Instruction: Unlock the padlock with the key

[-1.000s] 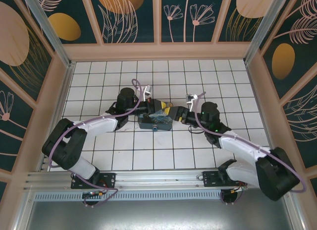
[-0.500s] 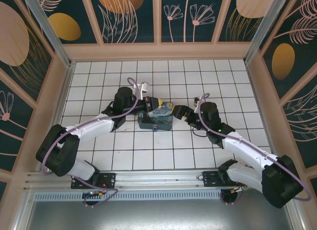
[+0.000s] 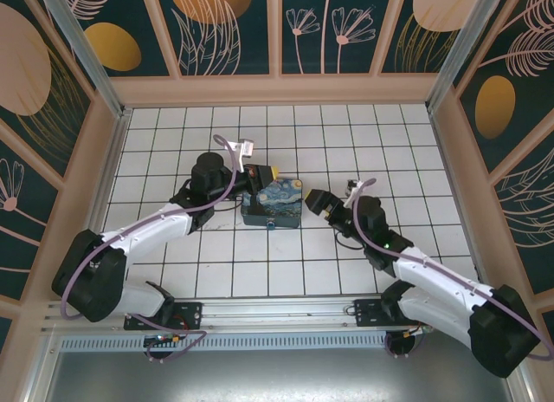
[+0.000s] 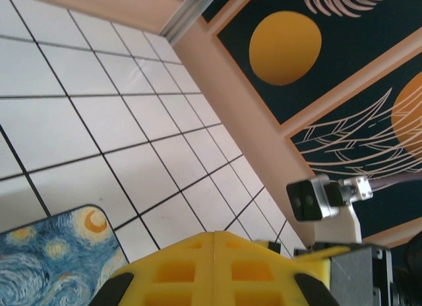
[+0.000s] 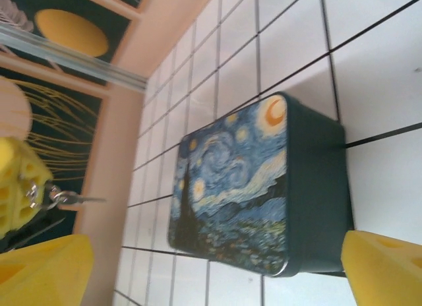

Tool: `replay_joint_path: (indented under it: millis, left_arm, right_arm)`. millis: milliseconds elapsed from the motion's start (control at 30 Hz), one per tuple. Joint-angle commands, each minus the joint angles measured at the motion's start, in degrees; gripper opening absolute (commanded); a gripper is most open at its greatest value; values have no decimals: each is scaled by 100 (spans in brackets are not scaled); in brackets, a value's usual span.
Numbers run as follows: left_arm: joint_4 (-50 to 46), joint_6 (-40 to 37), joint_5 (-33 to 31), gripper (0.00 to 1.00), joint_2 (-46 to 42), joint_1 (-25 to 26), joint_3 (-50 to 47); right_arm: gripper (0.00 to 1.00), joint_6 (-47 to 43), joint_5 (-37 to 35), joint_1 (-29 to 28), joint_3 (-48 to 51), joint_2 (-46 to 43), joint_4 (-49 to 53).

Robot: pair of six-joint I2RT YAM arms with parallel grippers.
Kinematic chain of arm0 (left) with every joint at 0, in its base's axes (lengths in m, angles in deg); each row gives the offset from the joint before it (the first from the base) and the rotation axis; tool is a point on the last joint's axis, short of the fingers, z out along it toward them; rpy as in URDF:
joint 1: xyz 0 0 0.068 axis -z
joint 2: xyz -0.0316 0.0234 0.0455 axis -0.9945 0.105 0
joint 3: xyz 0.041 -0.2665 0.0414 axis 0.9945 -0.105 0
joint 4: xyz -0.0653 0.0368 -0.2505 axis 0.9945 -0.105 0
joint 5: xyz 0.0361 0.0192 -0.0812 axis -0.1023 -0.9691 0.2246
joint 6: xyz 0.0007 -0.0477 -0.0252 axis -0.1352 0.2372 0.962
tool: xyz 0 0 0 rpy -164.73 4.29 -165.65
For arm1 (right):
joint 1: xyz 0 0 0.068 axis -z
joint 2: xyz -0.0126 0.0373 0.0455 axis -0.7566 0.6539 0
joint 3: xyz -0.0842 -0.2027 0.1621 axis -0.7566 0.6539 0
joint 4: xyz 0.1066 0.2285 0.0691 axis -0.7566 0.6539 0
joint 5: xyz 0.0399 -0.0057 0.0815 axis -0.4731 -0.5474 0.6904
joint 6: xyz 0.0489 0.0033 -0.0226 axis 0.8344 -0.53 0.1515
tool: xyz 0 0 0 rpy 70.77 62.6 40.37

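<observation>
My left pincer (image 3: 272, 173) hovers at the far-left corner of the blue-and-yellow starry-night painted box (image 3: 275, 204). Its yellow fingers are pressed together on a small silvery key on a ring (image 5: 62, 199), which juts out sideways. The tiny silvery-gold padlock with a dark blue part (image 3: 271, 225) seems to be the speck at the box's near edge, though it is too small to be sure. My right pincer (image 3: 310, 199) sits just right of the box, fingers spread wide.
</observation>
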Motion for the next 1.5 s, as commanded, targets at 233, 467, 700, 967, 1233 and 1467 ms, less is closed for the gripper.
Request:
replay_joint_path:
  millis: [233, 467, 700, 967, 1233, 1467]
  left_arm:
    - [1598, -294, -158, 0, -629, 15, -718]
    - [1705, -51, -194, 0, -778, 21, -839]
    - [2097, 407, -265, 0, -788, 21, -1031]
    - [2678, 916, -512, 0, -766, 21, -1313]
    - [3104, 1261, -569, 0, -661, 20, -1425]
    - [3226, 1367, -630, 0, -599, 18, -1448]
  right_arm:
    - [72, 321, 326, -187, 680, -324, -2591]
    - [54, -116, 580, -416, 179, 647, -3366]
    - [49, -232, 672, -489, -253, 1620, -4317]
    - [45, -141, 641, -660, -543, 2313, -5120]
    - [44, -62, 627, -835, -831, 2858, -5645]
    - [42, 15, 713, -884, -978, 3093, -5907]
